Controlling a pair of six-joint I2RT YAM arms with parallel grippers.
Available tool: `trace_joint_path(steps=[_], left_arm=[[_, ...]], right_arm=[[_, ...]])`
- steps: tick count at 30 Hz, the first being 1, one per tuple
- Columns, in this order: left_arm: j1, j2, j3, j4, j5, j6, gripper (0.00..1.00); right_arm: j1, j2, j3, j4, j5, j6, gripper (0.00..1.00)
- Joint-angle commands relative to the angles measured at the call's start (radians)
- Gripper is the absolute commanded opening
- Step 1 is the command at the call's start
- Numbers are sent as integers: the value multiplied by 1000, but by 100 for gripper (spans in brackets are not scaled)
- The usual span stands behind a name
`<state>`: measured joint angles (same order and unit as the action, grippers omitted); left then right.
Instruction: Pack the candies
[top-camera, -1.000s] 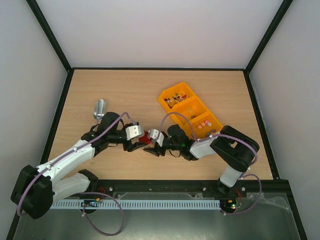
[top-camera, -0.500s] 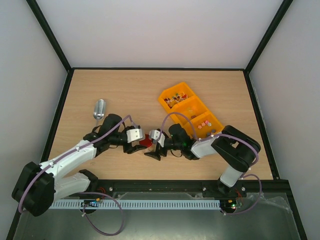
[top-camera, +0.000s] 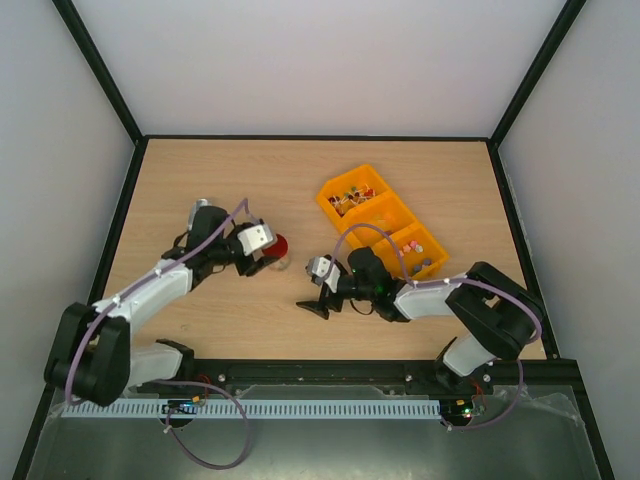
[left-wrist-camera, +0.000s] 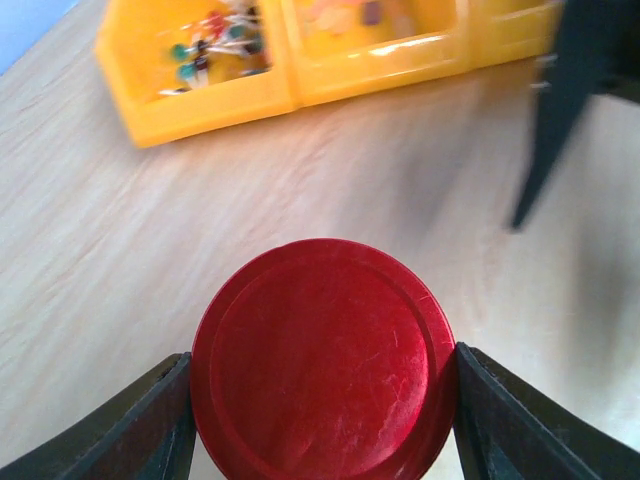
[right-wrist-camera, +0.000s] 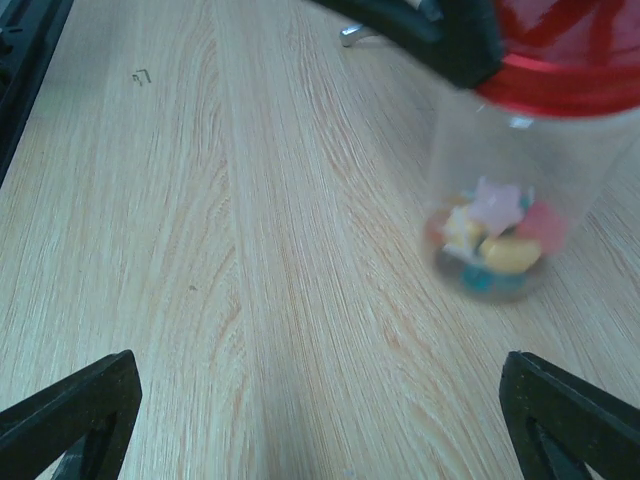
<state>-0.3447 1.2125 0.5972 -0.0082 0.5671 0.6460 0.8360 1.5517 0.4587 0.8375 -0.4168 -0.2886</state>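
The right end effector (top-camera: 313, 287) lies low over the worktop (top-camera: 260, 180), nearer the arm bases than the orange bin (left-wrist-camera: 215, 115) and to its left; its fingers stand wide apart and hold nothing. Farther back, and farther left of the bin, the left end effector (left-wrist-camera: 322, 420) is clamped on the red lid (left-wrist-camera: 322, 370) of a clear jar (right-wrist-camera: 500, 170). The candies (right-wrist-camera: 490, 240) sit heaped at the bottom of that jar, in pink, yellow and blue. The jar is blurred, so whether its base touches the worktop cannot be told. More small sweets lie in the bin's compartments.
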Motion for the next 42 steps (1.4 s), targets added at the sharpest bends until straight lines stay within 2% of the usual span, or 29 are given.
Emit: trace_joint_path(steps=[1, 9, 12, 16, 22, 28, 33, 37, 42], left_arm=[[84, 123, 67, -27, -84, 60, 43], [167, 281, 210, -60, -84, 28, 52], [174, 296, 228, -65, -80, 19, 62], [189, 310, 252, -80, -63, -11, 80], [206, 301, 275, -89, -47, -64, 99], [220, 248, 287, -136, -54, -88, 99], [266, 179, 316, -247, -54, -84, 100], [315, 90, 335, -327, -15, -79, 99], [320, -12, 391, -373, -18, -116, 100]], right_arm=[[-14, -45, -26, -54, 8, 6, 99], [-26, -69, -28, -72, 19, 2, 99], [-29, -76, -25, -79, 22, 2, 99], [-34, -84, -23, -84, 23, -1, 99], [-41, -87, -3, -95, 21, -1, 99], [-52, -110, 42, -129, 28, 9, 99], [-61, -161, 102, -173, 41, 28, 99], [-66, -203, 158, -200, 73, 48, 99], [-83, -254, 247, -256, 93, 68, 99]])
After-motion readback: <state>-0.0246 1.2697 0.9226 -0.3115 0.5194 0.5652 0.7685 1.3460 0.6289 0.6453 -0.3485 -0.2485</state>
